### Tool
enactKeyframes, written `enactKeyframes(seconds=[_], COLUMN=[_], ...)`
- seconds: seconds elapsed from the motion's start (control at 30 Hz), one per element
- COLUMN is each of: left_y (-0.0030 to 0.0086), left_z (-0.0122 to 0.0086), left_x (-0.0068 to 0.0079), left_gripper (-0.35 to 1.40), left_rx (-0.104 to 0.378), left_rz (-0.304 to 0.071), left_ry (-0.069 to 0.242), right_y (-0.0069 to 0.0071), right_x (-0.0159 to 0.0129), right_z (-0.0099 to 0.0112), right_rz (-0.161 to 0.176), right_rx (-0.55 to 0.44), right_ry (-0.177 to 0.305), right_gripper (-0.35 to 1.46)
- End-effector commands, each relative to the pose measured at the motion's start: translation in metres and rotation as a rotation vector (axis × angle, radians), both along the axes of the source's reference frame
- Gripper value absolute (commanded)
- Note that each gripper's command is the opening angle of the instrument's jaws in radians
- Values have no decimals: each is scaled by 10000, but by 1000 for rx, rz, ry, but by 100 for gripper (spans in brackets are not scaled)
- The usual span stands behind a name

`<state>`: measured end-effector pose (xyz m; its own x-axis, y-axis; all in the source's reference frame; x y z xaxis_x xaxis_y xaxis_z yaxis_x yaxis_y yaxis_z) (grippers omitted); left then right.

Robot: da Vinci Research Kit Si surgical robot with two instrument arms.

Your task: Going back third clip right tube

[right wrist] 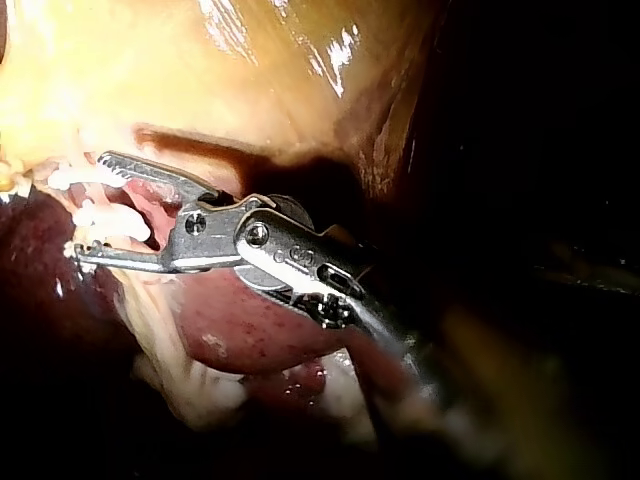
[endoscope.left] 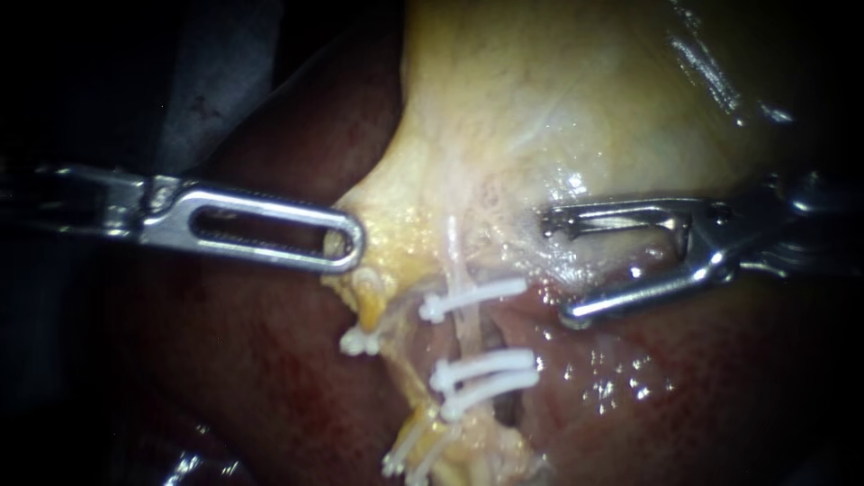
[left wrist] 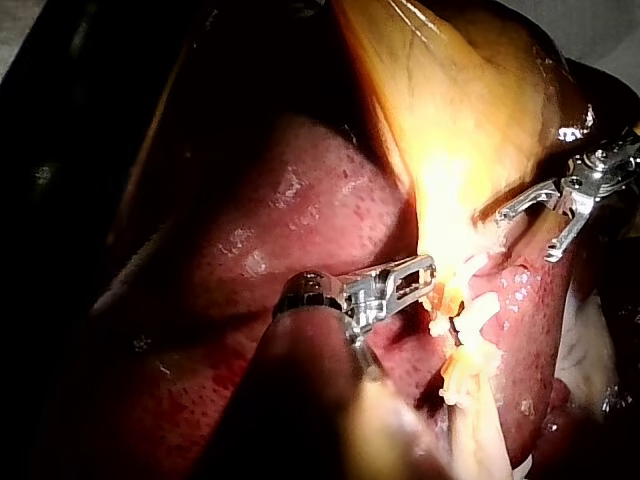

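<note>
Between the liver and the gallbladder, the right tube runs down as a thin pale strand with three white clips across it. The top clip sits alone. A lower pair lies close together below it. Other clips show on tissue nearer the liver's left side.

The right instrument comes in over the gallbladder's lower edge with its jaws spread wide and nothing in them. Their tips are just beside the free end of the top clip and do not touch it. The right wrist view agrees: the clips lie just ahead of the gaping jaws.

The left instrument has its slotted jaws closed on the yellow fold at the gallbladder's edge, and yellow tissue shows through the slot at the tip.

The clips look small, light and stiff, and each seems latched round the tube. The tube itself looks soft, wet and thin, so it would likely tear or slip if pulled. Neither should probably be gripped. Any hold is better taken on the thicker yellow fold, as the left instrument does. A jaw tip catching the top clip's end could twist it on the tube.
</note>
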<state>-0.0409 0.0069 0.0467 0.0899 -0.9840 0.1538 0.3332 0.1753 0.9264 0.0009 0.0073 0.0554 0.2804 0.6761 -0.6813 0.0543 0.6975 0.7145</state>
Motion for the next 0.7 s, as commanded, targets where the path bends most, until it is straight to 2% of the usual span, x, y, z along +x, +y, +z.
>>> enactKeyframes(seconds=[0.03,0.2,0.33,0.7], left_y=[-1,-11,-15,-18], left_z=[3,19,21,23], left_x=[-4,-27,-39,-48], left_gripper=[-35,-35,-35,-35], left_rx=[-1,-4,-9,-8], left_rz=[5,16,27,34], left_ry=[1,-5,-10,-10], right_y=[0,-1,-1,-1], right_x=[0,0,0,0], right_z=[0,-1,-1,-1], right_rz=[0,0,0,0], right_rx=[0,0,0,0], right_ry=[0,0,0,0], right_gripper=[60,60,60,60])
